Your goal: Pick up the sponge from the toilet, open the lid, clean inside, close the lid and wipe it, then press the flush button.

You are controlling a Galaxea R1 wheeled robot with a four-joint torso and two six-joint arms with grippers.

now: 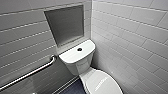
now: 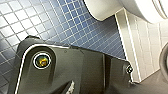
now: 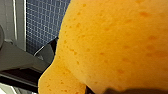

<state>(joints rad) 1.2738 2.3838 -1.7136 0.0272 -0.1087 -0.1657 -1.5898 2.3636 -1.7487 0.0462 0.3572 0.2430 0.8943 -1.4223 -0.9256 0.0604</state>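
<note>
The white toilet (image 1: 77, 60) stands in the corner with its oval lid (image 1: 101, 82) down. The round dark flush button (image 1: 79, 49) sits in the middle of the flat tank top. In the right wrist view the orange sponge (image 3: 112, 45) looms large and very close, its pitted surface covering most of the picture, and my right gripper is shut on it. The left wrist view looks down past the robot's dark plate at the underside of the toilet bowl (image 2: 107, 8) and the blue tiled floor (image 2: 62, 22). My left gripper is open and holds nothing.
A metal grab bar (image 1: 30, 72) runs along the left wall beside the tank. A flat grey panel sits on the wall above the tank. White tiled walls close in on the left and right, and a white tiled base (image 2: 140, 37) meets the floor.
</note>
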